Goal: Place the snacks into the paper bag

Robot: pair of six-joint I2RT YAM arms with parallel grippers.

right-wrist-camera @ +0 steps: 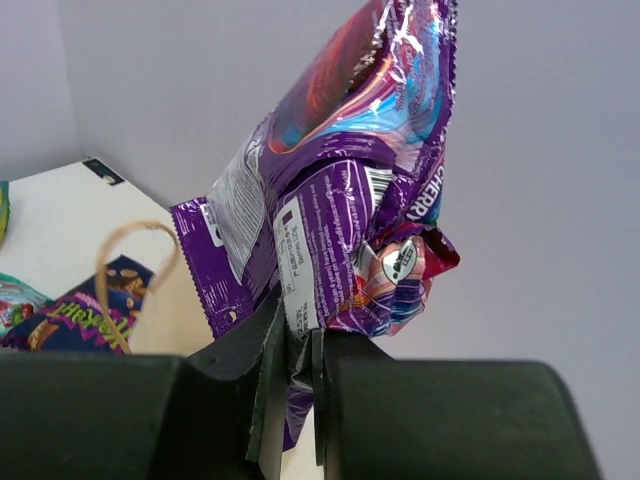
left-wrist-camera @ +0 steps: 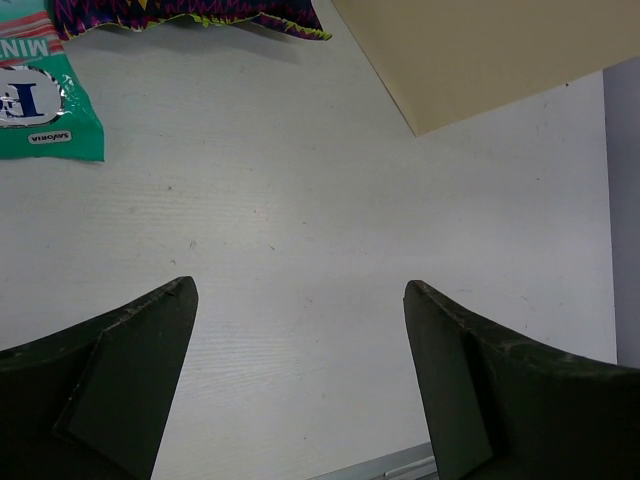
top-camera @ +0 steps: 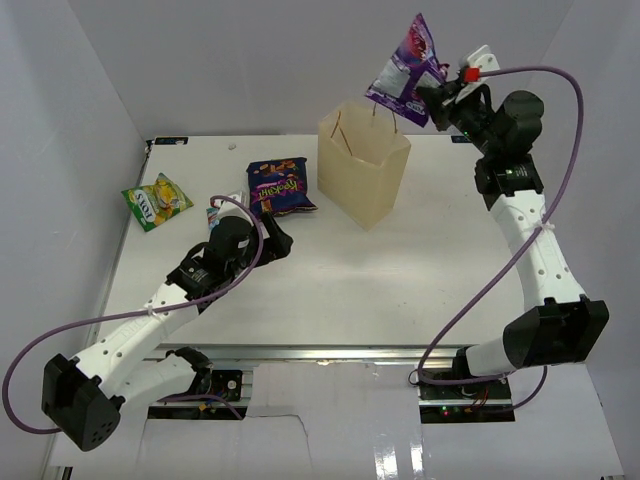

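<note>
Purple packet (right-wrist-camera: 340, 200): glossy crinkled foil with bright glints. Bag (top-camera: 362, 185): matt tan kraft paper, smooth walls, twisted-paper handle (right-wrist-camera: 135, 240). Table (left-wrist-camera: 320, 230): matt white with faint grain; left fingers (left-wrist-camera: 110, 390) dull black plastic.

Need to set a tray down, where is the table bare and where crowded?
Bare: the table right of the paper bag up to the right arm, and the near strip before the bag. Crowded: far left, with green packet, teal packet, chip bag and left end effector.
</note>
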